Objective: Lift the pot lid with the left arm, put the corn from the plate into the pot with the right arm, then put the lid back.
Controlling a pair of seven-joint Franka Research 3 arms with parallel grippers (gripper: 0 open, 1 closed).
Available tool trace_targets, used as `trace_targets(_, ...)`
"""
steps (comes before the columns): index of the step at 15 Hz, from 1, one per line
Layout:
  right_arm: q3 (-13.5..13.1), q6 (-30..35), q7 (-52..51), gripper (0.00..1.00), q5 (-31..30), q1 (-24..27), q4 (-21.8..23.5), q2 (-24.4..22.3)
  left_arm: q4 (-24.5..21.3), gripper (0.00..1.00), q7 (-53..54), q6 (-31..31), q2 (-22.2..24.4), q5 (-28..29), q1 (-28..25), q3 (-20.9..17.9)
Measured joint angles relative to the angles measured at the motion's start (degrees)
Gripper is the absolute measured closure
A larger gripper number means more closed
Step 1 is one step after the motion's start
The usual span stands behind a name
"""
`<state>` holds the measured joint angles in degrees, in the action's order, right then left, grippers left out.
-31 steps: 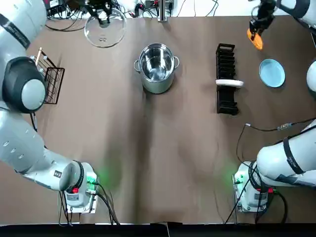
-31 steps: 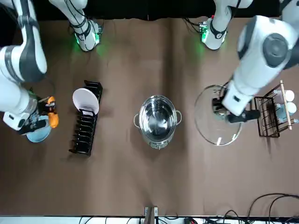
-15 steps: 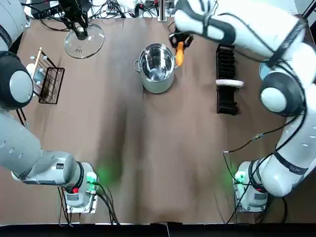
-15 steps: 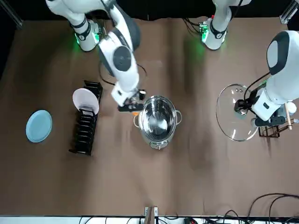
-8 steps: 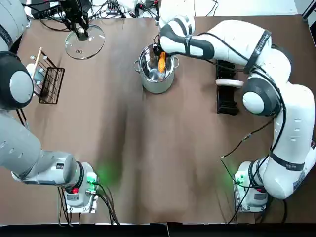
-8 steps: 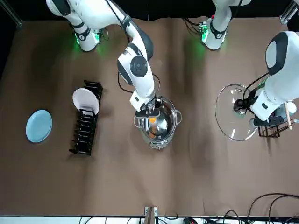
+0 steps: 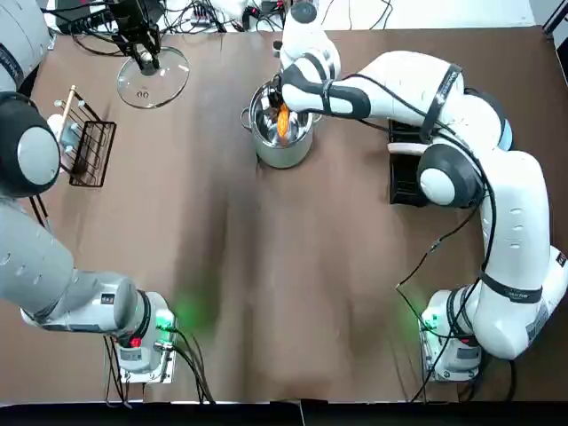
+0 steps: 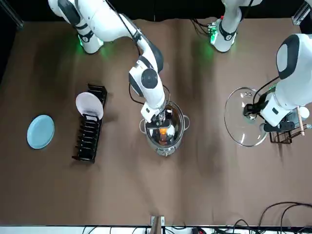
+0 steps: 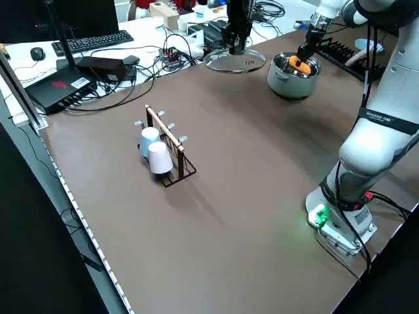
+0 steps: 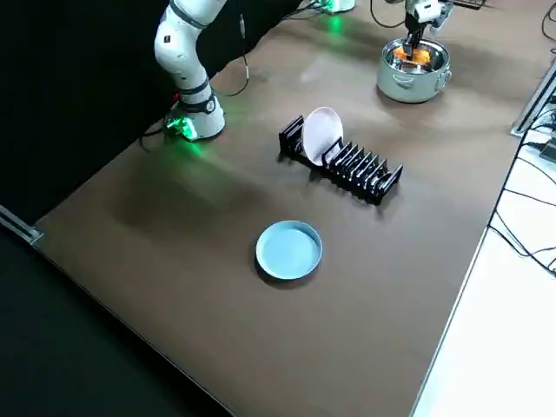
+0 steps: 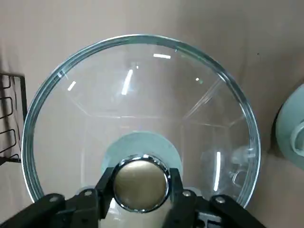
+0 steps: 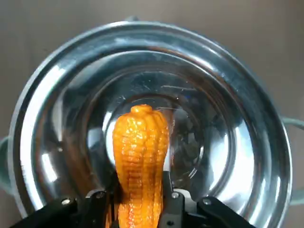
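The steel pot [image 7: 280,142] stands open at the far middle of the table. My right gripper [image 7: 282,105] reaches down into the pot [image 8: 165,141] and is shut on the orange corn cob [image 12: 140,156], which hangs over the pot's shiny bottom [image 12: 199,147]. The corn [image 8: 163,130] shows orange inside the rim. My left gripper [image 7: 145,55] is shut on the metal knob [image 11: 141,183] of the glass lid [image 11: 190,95], holding the lid [image 7: 153,78] above the table at the far left, away from the pot. The blue plate [image 8: 40,131] lies bare.
A black dish rack [image 8: 90,130] with one white plate [image 8: 89,106] stands between pot and blue plate. A wire cup rack [image 7: 87,142] with cups sits near the lid on my left. Cables and electronics [image 9: 91,65] lie beyond the table's far edge.
My right gripper carried the corn from beside the blue plate across to the pot and lowered it inside. The left gripper shifted the lid further left, then held still.
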<state>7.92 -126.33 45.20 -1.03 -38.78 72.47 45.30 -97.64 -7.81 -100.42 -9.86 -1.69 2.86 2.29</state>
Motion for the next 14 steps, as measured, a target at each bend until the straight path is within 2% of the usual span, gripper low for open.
trace_targets(4, -2.43, -2.62, 0.35, 0.63, 0.0, -1.97, -0.01, 2.19, -0.28, 0.5, 0.0, 0.0, -0.02, 0.0, 0.0, 0.05)
trace_targets(14, -2.63, -6.01, 1.85, 0.63, 0.0, -2.41, -0.08, 4.76, -0.36, 0.5, -0.05, 0.0, -0.03, 0.0, 0.0, 0.06)
